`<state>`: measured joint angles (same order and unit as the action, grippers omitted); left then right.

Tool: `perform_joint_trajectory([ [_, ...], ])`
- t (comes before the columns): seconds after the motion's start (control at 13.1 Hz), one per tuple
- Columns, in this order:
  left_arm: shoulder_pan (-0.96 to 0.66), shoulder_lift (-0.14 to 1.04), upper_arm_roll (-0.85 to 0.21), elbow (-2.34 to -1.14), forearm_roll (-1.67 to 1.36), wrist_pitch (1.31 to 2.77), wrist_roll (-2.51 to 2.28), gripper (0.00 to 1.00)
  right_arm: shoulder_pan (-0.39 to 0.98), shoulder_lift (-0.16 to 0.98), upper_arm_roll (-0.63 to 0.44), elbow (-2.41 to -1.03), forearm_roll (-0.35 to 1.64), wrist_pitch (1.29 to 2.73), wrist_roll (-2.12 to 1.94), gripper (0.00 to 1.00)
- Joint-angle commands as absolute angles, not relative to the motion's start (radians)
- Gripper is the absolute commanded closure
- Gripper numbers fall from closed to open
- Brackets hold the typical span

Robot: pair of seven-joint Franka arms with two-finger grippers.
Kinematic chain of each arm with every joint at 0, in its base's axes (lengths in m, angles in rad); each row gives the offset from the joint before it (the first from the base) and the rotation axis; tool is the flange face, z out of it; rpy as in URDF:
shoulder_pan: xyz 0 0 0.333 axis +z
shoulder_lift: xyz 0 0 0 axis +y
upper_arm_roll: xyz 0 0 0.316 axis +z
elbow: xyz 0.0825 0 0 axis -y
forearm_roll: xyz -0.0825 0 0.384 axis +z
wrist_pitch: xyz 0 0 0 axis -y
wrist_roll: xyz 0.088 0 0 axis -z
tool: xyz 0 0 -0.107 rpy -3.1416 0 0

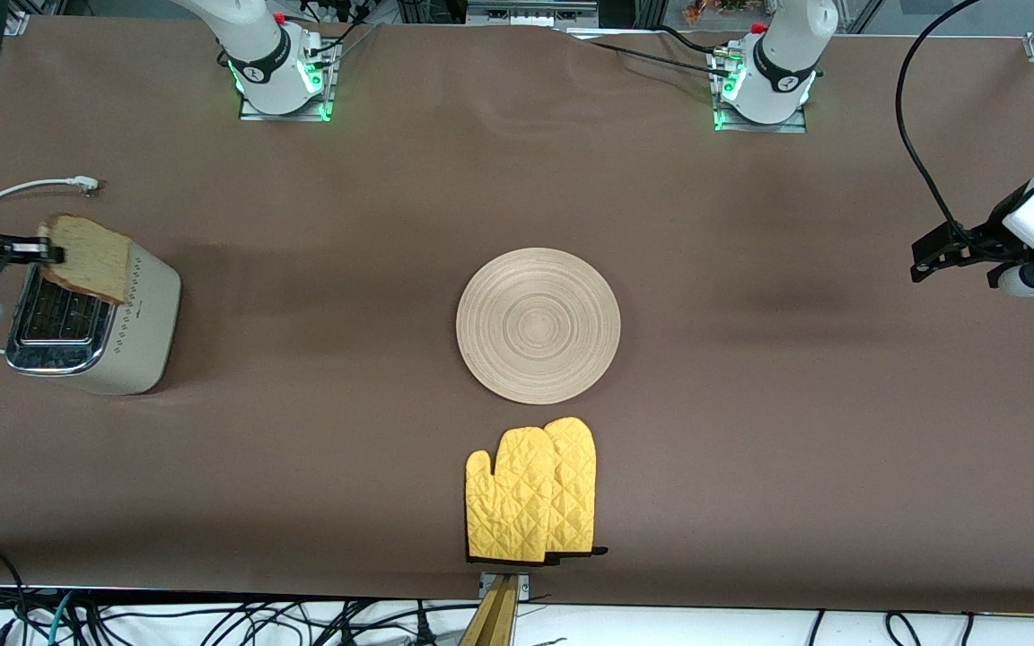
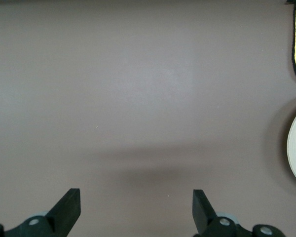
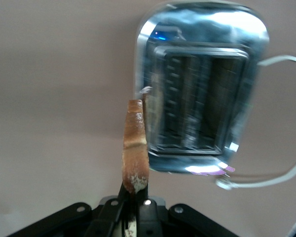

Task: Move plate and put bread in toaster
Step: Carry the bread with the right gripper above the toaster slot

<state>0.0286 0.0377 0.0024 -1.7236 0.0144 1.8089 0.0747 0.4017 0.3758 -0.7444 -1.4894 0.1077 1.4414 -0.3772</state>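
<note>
A: Right gripper [image 1: 48,252]?
B: Clamped on bread [image 1: 91,258], over toaster [image 1: 95,327], at 9 o'clock from plate [image 1: 538,325].
A: Left gripper [image 1: 916,260]?
B: Jaws wide apart, nothing held, waiting at plate's 3 o'clock.

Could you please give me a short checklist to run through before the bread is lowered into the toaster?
1. Right tool shut on bread: ok.
2. Bread edge-on to the slots, seen from the right wrist: ok.
3. Bread over a slot of the toaster: not ok; it hangs beside the chrome top's edge.
4. Slots free of anything: ok.
5. Left tool open, waiting away from the toaster: ok.
6. Plate bare, mid-table: ok.
</note>
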Motion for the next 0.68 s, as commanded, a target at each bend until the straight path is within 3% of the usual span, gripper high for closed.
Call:
perform_joint_trajectory([
  [0.0,0.035,0.046,-0.003,-1.703,-0.003,1.798,0.069,0.00,0.411,0.385,-0.793,-1.468,0.051,1.428,-0.399,1.00],
  [0.61,0.037,0.044,-0.002,-1.703,-0.005,1.798,0.069,0.00,0.356,0.408,-0.799,-1.468,0.012,1.526,-0.466,1.00],
])
